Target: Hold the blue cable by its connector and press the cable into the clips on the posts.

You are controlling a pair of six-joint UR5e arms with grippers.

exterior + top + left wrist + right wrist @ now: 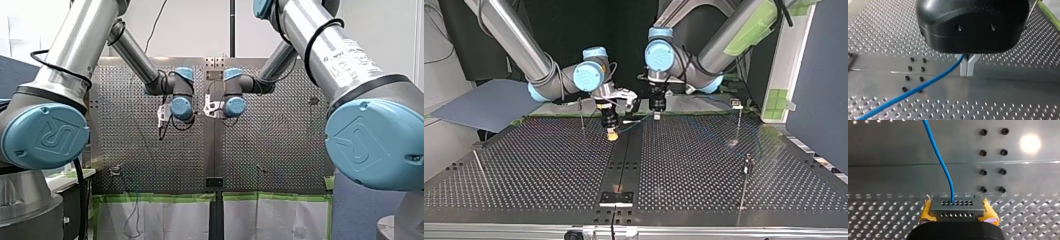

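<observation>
Blue cable (944, 165) leaves the upper hole row of a grey connector (958, 206), which my right gripper (958, 213) clamps by its two ends between yellow pads (926, 212), closed tight on the block. Ahead of that gripper the cable runs away over the bare centre strip of the perforated table (878, 220), beside a group of screw holes (983, 152). My left gripper (967, 68) has its metal fingers (963, 68) brought together, tips touching, with the cable passing through the notch just above the tips and running off low over the table. In the top view both grippers hang close together at the table's far middle, the cable spanning between them. Thin posts (738, 122) stand at either side, the cable's far part running close by the right-hand ones.
</observation>
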